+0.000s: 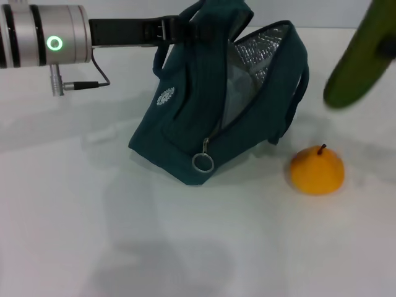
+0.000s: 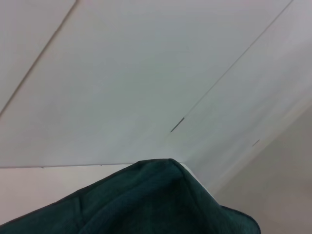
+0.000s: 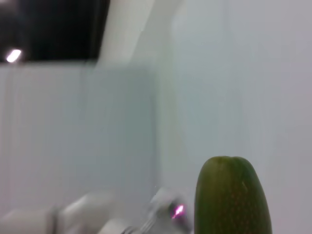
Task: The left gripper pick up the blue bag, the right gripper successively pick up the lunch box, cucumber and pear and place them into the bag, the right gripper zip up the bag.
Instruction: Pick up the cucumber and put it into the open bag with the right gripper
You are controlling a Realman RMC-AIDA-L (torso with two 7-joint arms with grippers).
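- Blue bag point(image 1: 185, 133) hangs by its top from the left gripper point(image 1: 170, 29), which reaches in from the robot's left and is pinched on the fabric there; the bag's lower corner rests on the white table point(image 1: 93, 216).
- On the bag's side below that gripper sits a small round white logo point(image 1: 166, 98); no writing on it can be read.
- A green ring light point(image 1: 55, 43) glows on the left arm's silver wrist point(image 1: 43, 36), with a thin cable hanging just under it.
- The bag leans, its long axis slanting from the gripped top down toward the near table; a metal ring pull point(image 1: 202, 162) dangles at the low end of the zipper.
- The mouth gapes toward the robot's right, showing the silver foil lining point(image 1: 260, 49).
- To the right of the bag, well below the held vegetable, the pear point(image 1: 317, 169) sits on the table with its dark stem pointing up.
- Cucumber point(image 1: 361, 59) is in the air at the far right, well clear of the left gripper, its long axis tilted steeply with the lower end toward the bag.
- The right gripper itself cannot be made out, so whether its fingers are spread or pressed cannot be told.
- The left wrist view shows only a fold of the bag's fabric against pale panels, and the right wrist view shows the cucumber's rounded tip and a blurred robot part with a pink light; the pear, logo and ring pull appear in the head view alone.
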